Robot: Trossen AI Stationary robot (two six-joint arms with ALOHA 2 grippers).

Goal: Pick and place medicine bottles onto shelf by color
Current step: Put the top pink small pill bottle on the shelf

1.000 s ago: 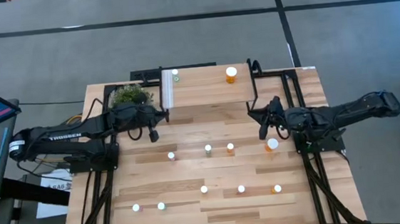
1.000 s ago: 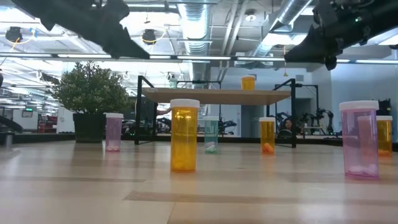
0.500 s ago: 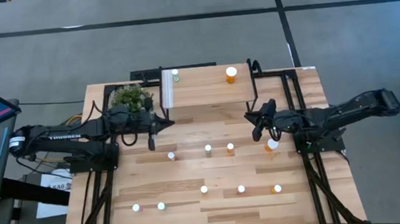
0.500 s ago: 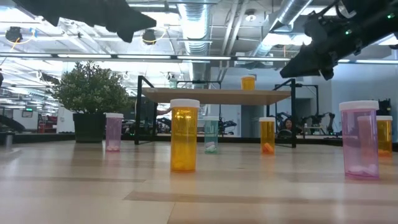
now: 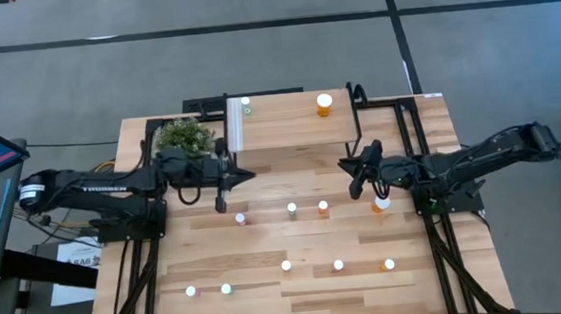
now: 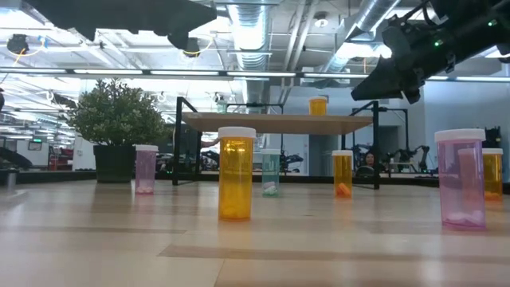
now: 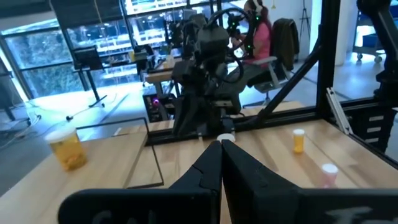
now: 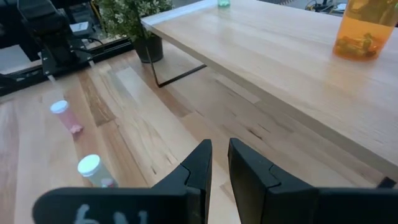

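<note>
Wooden worktop [image 5: 302, 301] from above: we see the shelf [image 5: 293, 121] at its far edge with a green bottle [image 5: 245, 104] and an orange bottle [image 5: 324, 104]; other bottles stand scattered mid-worktop and toward the near edge. Left gripper [image 5: 220, 199] and right gripper [image 5: 355, 183] hover empty. Wrist views: left jaws clenched; right jaws nearly shut, holding nothing.

White "TROSSEN" lettering on the left arm [image 5: 97, 188], only roughly legible from above. Partial pale characters on the right claw's housing [image 8: 87, 214], not readable. No readable labels on bottles, shelf or counter.
</note>
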